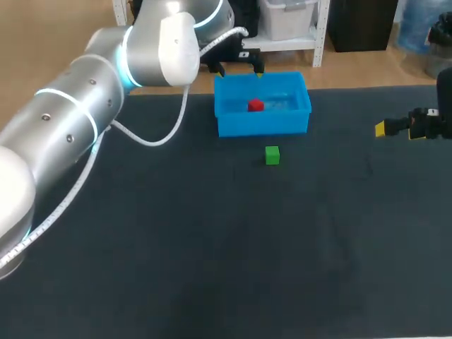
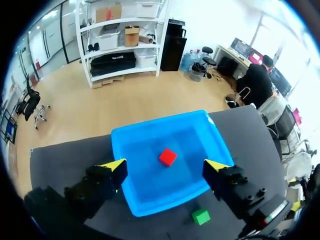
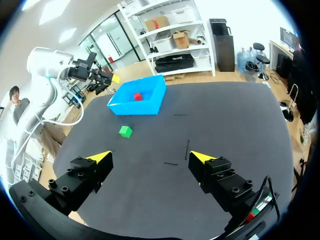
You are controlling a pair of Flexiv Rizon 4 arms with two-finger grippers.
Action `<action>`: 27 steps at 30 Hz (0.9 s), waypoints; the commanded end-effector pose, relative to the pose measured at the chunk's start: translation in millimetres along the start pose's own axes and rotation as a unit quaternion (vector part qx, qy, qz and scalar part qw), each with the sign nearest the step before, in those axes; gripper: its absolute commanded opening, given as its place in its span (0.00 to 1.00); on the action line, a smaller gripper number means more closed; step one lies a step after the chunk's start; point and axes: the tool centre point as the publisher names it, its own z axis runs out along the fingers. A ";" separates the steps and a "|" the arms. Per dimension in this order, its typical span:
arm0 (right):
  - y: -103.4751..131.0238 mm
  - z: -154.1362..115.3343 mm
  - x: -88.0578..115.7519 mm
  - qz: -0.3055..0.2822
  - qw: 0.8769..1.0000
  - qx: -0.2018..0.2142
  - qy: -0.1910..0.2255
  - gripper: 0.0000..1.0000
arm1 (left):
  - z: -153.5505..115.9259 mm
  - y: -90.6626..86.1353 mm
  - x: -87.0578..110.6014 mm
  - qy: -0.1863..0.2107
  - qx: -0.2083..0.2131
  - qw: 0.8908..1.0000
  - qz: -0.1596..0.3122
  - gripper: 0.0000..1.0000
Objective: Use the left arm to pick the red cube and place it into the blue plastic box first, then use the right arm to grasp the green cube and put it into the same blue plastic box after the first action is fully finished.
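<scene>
small red cube (image 1: 256, 105) lies inside the blue plastic box (image 1: 263, 126). left gripper (image 2: 165, 166) hangs over it, spread wide, empty. small green cube (image 1: 272, 155) sits just outside the box. right gripper (image 3: 150, 158) wide apart, empty, well away. green cube probably light, rigid; pinch opposite flat faces. count: one red, one green, one box.

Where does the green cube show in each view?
Head: green cube just before the box.
Left wrist: green cube outside the box's wall, by the left tool.
Right wrist: green cube ahead of the right tool, short of the box.
Landmark: box holding the red cube.
</scene>
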 end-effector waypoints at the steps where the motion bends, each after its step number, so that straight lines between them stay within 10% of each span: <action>1: 0.1 0.1 -0.2 0.000 1.000 0.001 0.001 1.00 | -17.6 -0.9 0.1 0.005 0.002 1.000 0.007 1.00; 27: 0.1 0.1 -0.2 0.000 1.000 0.001 0.001 1.00 | -90.2 19.6 29.6 -0.043 0.013 0.999 0.004 1.00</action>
